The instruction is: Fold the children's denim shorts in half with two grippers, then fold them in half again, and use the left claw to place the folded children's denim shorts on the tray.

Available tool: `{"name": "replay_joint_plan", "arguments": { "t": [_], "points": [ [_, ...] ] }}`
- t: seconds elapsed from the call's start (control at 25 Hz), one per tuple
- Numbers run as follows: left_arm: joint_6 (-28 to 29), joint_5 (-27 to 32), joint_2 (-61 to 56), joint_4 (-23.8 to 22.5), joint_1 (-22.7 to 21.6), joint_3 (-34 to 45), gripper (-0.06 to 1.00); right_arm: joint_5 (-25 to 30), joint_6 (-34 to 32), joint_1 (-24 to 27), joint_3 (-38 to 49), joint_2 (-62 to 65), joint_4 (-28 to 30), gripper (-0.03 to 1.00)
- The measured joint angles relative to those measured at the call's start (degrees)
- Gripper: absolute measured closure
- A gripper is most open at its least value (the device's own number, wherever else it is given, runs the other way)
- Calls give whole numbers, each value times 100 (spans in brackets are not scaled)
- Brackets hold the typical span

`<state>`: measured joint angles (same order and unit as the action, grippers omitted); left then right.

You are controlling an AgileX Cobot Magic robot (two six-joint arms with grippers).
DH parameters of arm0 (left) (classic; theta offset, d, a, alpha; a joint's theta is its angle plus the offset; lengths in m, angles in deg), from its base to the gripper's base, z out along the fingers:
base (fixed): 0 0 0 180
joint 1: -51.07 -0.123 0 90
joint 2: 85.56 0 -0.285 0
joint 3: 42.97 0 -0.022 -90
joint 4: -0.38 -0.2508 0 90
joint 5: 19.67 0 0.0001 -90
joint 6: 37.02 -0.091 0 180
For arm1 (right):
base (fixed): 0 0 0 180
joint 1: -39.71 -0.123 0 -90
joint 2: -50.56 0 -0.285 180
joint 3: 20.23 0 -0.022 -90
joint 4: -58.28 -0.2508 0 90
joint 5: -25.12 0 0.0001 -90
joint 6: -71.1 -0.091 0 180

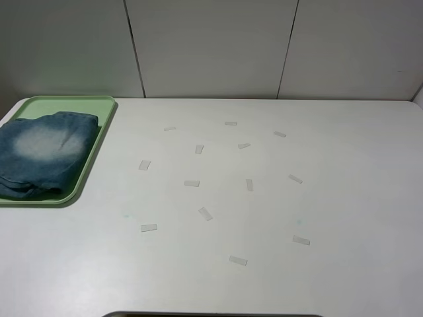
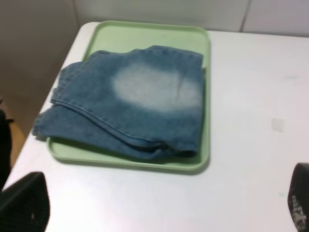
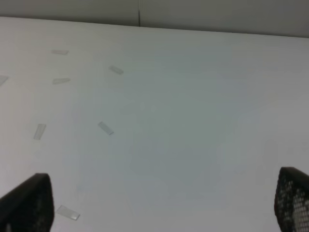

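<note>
White table (image 1: 264, 277): both grippers' fingers (image 2: 24, 203) spread, empty.

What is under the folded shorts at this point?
The green tray lies under the shorts; its rim and far strip show around them. One denim edge overhangs the tray's side nearest the table edge. Most of the tray floor is covered, so anything beneath the denim cannot be seen.

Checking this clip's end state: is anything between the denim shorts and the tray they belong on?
Nothing visible is. The folded denim shorts already lie on the green tray, with one edge hanging over its outer rim. The left gripper is open and apart from them; the table holds only tape strips.
</note>
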<state>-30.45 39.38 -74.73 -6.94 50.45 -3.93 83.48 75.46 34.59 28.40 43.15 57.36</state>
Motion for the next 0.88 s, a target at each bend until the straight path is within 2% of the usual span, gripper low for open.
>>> {"name": "replay_joint_plan", "arguments": {
  "t": [0.2, 0.4, 0.6, 0.88],
  "points": [
    [-103, 492, -340, 368, 13, 0, -5, 0, 0, 0, 0, 0, 0, 27],
    [-217, 694, -340, 652, 184, 292, -4, 0, 0, 0, 0, 0, 0, 27],
    [-397, 699, -340, 662, 324, 834, -4, 0, 0, 0, 0, 0, 0, 27],
    [-421, 289, -340, 732, 387, 1041, -3, 0, 0, 0, 0, 0, 0, 27]
  ]
}}
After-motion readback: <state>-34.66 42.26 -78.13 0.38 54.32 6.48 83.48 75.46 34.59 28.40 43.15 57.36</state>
